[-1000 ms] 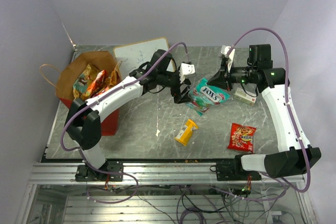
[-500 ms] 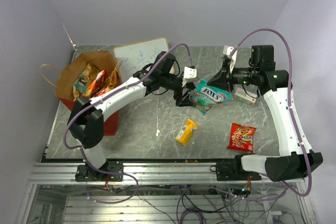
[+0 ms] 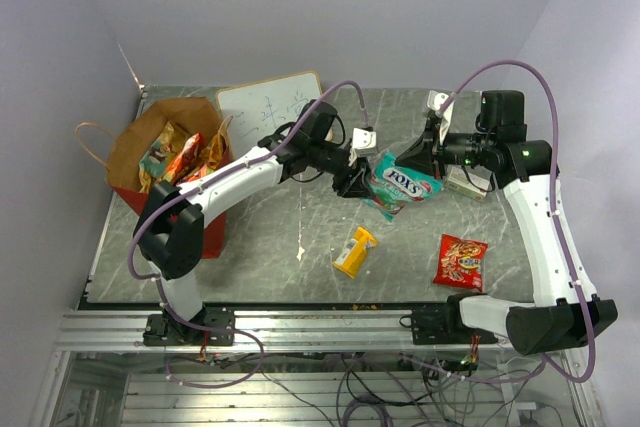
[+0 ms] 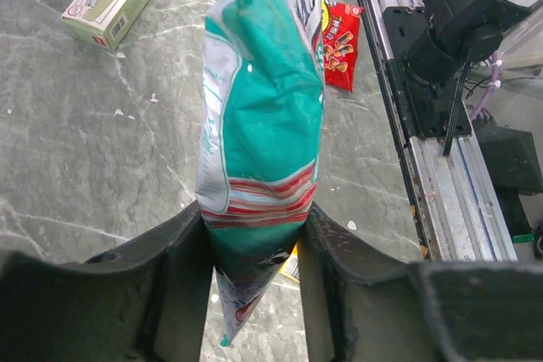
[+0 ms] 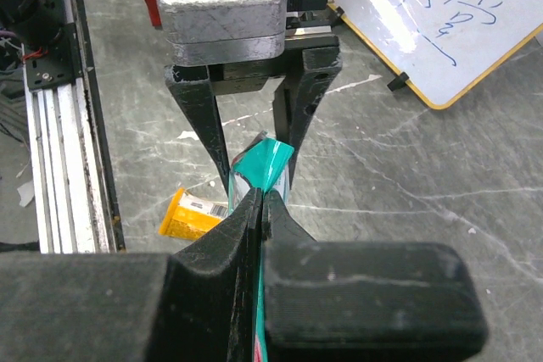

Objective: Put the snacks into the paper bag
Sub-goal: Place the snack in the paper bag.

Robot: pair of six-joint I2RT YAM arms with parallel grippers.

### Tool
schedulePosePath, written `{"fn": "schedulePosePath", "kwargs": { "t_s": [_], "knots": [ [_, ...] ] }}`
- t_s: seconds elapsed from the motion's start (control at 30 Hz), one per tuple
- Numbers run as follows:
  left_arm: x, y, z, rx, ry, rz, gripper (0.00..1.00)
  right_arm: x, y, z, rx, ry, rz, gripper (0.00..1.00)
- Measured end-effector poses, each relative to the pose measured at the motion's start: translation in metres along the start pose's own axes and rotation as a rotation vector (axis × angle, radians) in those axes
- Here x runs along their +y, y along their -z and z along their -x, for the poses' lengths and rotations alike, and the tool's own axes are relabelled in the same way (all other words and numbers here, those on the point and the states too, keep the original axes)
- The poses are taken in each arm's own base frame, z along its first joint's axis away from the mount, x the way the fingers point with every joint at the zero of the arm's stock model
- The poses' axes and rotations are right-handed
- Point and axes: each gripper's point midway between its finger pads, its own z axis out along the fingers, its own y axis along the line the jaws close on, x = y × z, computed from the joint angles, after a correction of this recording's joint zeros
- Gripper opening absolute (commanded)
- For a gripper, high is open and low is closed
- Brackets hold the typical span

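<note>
A teal-white candy bag (image 3: 402, 183) hangs in the air over the middle of the table, held from both ends. My right gripper (image 3: 410, 159) is shut on its upper edge (image 5: 265, 161). My left gripper (image 3: 362, 182) is closing on its lower end, both fingers pressed against the bag's (image 4: 263, 108) sides. A yellow pack (image 3: 354, 251) and a red pack (image 3: 461, 261) lie on the table in front. The red paper bag (image 3: 205, 232) stands open at the left with several snacks (image 3: 180, 155) inside.
A small white box (image 3: 466, 181) lies below the right wrist. A white framed board (image 3: 268, 102) with writing leans at the back, just right of the paper bag. The table's metal rail (image 4: 424, 201) runs along the near edge.
My left gripper has slid right onto the candy bag and its jaws are closing from wide open onto the bag's sides. The right gripper has kept its grip and shifted slightly right.
</note>
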Motion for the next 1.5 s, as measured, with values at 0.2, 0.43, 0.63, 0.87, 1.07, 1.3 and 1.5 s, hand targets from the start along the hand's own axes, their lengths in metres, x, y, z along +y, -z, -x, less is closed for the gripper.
{"fn": "schedulePosePath", "kwargs": {
  "t_s": [0.2,0.43,0.63,0.87,1.07,1.3,1.5],
  "knots": [
    [-0.001,0.001,-0.001,0.006,-0.013,-0.004,0.31,-0.002,-0.001,-0.003,0.003,-0.001,-0.014,0.0],
    [-0.005,0.006,0.002,0.013,-0.036,-0.002,0.15,-0.002,0.0,-0.003,-0.002,0.0,-0.025,0.11],
    [-0.009,0.018,0.011,0.021,-0.075,0.028,0.07,-0.003,0.001,-0.005,0.009,-0.002,-0.041,0.37],
    [-0.009,0.037,0.025,0.041,-0.154,0.109,0.07,-0.005,0.002,-0.005,0.019,-0.002,-0.054,0.51],
    [0.0,0.054,0.031,0.081,-0.196,0.218,0.07,-0.008,0.007,0.003,0.019,0.017,-0.076,0.55],
    [0.009,0.079,0.039,0.131,-0.225,0.353,0.07,-0.015,0.01,0.003,0.038,0.024,-0.122,0.56],
    [0.018,0.103,0.063,0.144,-0.249,0.473,0.07,-0.021,0.013,0.002,0.048,0.028,-0.172,0.57]
  ]
}}
